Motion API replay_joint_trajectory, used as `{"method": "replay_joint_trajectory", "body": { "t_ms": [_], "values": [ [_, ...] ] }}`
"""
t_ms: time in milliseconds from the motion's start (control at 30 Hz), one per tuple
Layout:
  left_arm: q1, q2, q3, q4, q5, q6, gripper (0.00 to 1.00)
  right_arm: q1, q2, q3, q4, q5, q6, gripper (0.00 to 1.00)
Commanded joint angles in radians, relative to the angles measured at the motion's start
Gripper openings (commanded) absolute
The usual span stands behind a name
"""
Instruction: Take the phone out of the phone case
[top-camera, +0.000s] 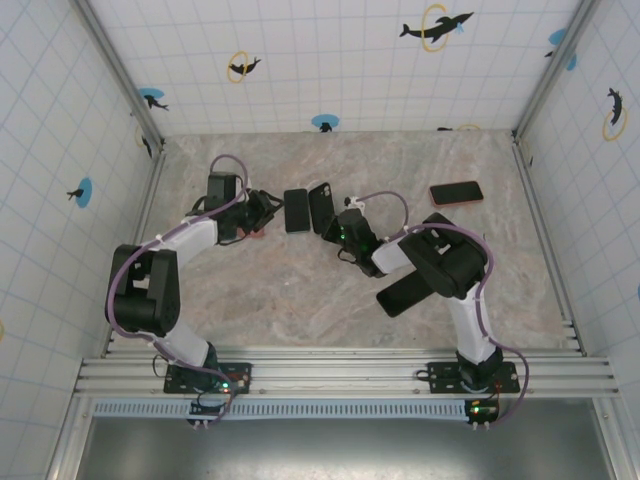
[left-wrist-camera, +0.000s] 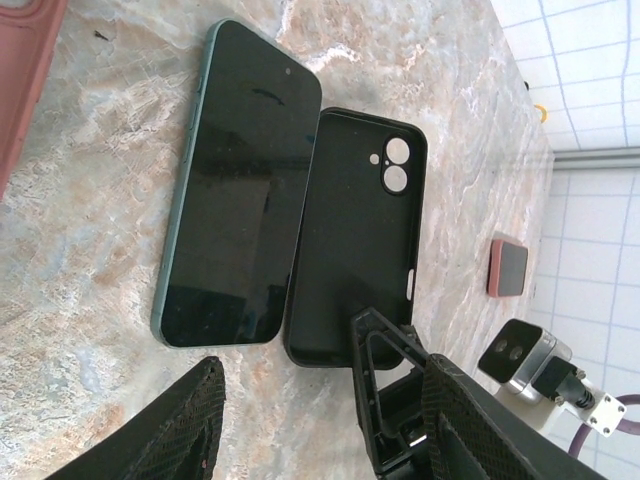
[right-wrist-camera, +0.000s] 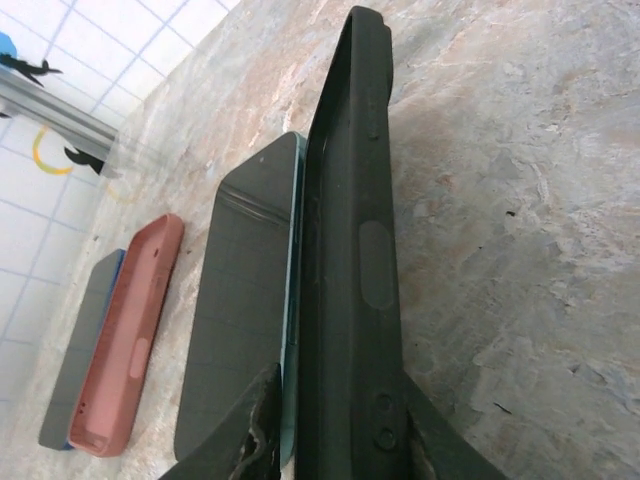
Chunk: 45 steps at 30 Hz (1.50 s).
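Scene: a marble-patterned table (top-camera: 300, 300) with white tiled walls round it and two arms reaching in from the near edge.
Phone (left-wrist-camera: 245, 185): out of its cover, lying flat and screen up near the middle of the table. It has a dark glass face and a green rim.
Case (left-wrist-camera: 355, 235): black and empty, with its inside and two round camera holes showing. It lies just right of the phone, and their long sides nearly touch at the near end.
Left gripper (left-wrist-camera: 322, 375): its fingers are spread well apart with nothing between them. It sits well above the table, just short of the near ends of the phone and case.
Right gripper (right-wrist-camera: 335, 420): one finger is on each side of one long edge of the case, by its near end, both close against it. I cannot tell whether they are pressing on it or standing just clear.
Case from the right wrist: seen edge-on, its side wall and button bumps run away from the fingers, with the phone flat beside it on the left.
Pink case (right-wrist-camera: 125, 340): lies left of the phone, apart from it, with a darker flat slab (right-wrist-camera: 85, 340) against its far side.
Red phone (top-camera: 456, 192): lies toward the far right of the table, well apart from the rest.
Black phone (top-camera: 405, 293): lies on the table, partly under the right arm.
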<state>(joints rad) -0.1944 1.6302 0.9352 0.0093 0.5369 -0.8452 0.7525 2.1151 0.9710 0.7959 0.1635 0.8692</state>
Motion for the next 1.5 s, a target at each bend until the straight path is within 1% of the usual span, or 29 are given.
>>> {"method": "replay_joint_trajectory", "body": {
  "t_ms": [0,67,167,300,400,733,900,967,1000,1067,1167,1200,1267,1367,1467],
  "values": [
    [0.008,-0.017,-0.013,0.005,-0.005,-0.005,0.54,-0.005,-0.051,0.002,-0.042,0.009,-0.099,0.31],
    [0.007,-0.012,-0.01,0.006,-0.002,-0.003,0.55,-0.005,-0.055,0.012,-0.069,0.011,-0.151,0.32],
    [0.006,-0.006,-0.003,0.006,0.001,-0.003,0.55,-0.012,-0.057,0.015,-0.091,0.012,-0.179,0.33],
    [0.007,-0.002,0.007,0.003,0.004,0.003,0.55,-0.026,-0.042,0.031,-0.093,0.003,-0.192,0.33],
    [0.007,0.004,0.014,0.004,0.007,0.005,0.55,-0.033,-0.031,0.048,-0.093,0.001,-0.202,0.3],
    [0.007,0.014,0.024,0.004,0.014,0.008,0.55,-0.048,-0.004,0.077,-0.088,-0.023,-0.205,0.3],
    [0.006,0.013,0.03,0.003,0.017,0.012,0.56,-0.048,-0.021,0.089,-0.121,-0.024,-0.232,0.33],
    [0.008,0.007,0.033,0.0,0.019,0.02,0.57,-0.055,-0.039,0.087,-0.135,-0.022,-0.245,0.37],
    [0.007,0.005,0.032,-0.003,0.021,0.027,0.59,-0.06,-0.052,0.088,-0.157,-0.018,-0.261,0.4],
    [0.007,0.001,0.033,-0.011,0.029,0.052,0.62,-0.066,-0.08,0.104,-0.229,0.003,-0.299,0.47],
    [0.007,-0.004,0.033,-0.034,0.031,0.092,0.66,-0.076,-0.13,0.106,-0.311,0.03,-0.338,0.54],
    [0.007,-0.004,0.067,-0.039,0.033,0.104,0.67,-0.08,-0.15,0.101,-0.335,0.036,-0.338,0.6],
    [0.006,-0.007,0.072,-0.041,0.041,0.13,0.69,-0.084,-0.187,0.094,-0.387,0.051,-0.344,0.7],
    [0.006,-0.012,0.083,-0.046,0.037,0.16,0.71,-0.086,-0.244,0.079,-0.468,0.077,-0.341,0.73],
    [0.009,-0.013,0.097,-0.055,0.032,0.189,0.78,-0.09,-0.306,0.063,-0.565,0.118,-0.302,0.75]
  ]
}}
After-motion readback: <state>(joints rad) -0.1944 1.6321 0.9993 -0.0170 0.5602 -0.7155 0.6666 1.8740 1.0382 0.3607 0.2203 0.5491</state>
